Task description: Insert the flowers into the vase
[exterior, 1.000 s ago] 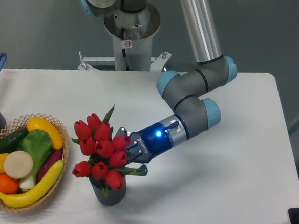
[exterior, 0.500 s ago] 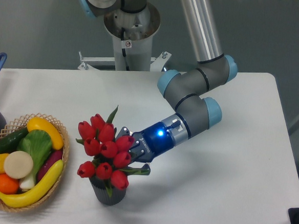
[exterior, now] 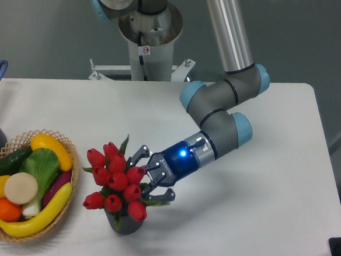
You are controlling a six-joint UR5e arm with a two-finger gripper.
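Step in hand: release. The flowers (exterior: 115, 181) appear seated in the vase (exterior: 126, 223), so the insertion itself looks done or very nearly so.
Flowers: a bunch of red tulip buds with green leaves, standing over the vase mouth and spreading wider than it; the stems go down into the opening, though how deep is hidden by the buds.
Vase: small, dark grey, upright on the tabletop (exterior: 258, 216), near its front edge, just right of the wicker basket (exterior: 73, 185) of fruit and vegetables.
End effector: the end effector (exterior: 150, 176) sits at the right side of the bunch with its fingers spread wide; nothing is clamped between them, though the tips are close to the buds and leaves.
Arm: bent low over the tabletop, reaching leftward to the bunch.
Next move: judged from this, a clean retreat up and to the right, keeping the fingers clear of leaves so the bunch is not dragged or the vase tipped.
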